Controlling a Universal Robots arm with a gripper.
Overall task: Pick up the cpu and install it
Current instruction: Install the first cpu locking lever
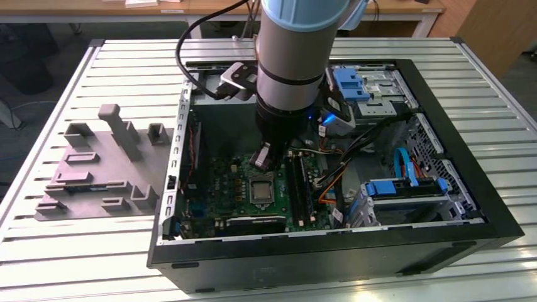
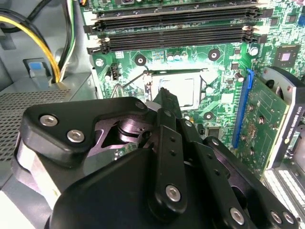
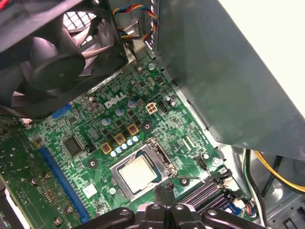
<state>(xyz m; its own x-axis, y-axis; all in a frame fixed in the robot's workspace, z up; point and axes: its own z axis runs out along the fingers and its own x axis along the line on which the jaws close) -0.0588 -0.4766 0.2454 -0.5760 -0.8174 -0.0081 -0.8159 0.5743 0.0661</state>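
Sitting in the silver-framed socket on the green motherboard: small square silvery-grey cpu. Black gripper just above, fingers closed, empty.

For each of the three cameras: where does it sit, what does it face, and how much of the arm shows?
Exterior view: off the arm, above, facing the open computer case; the arm reaches in.
First wrist view: on the arm, facing the motherboard, with the gripper at the edge.
Second wrist view: on the arm, behind the gripper.
Both wrist views share the cpu in its socket.
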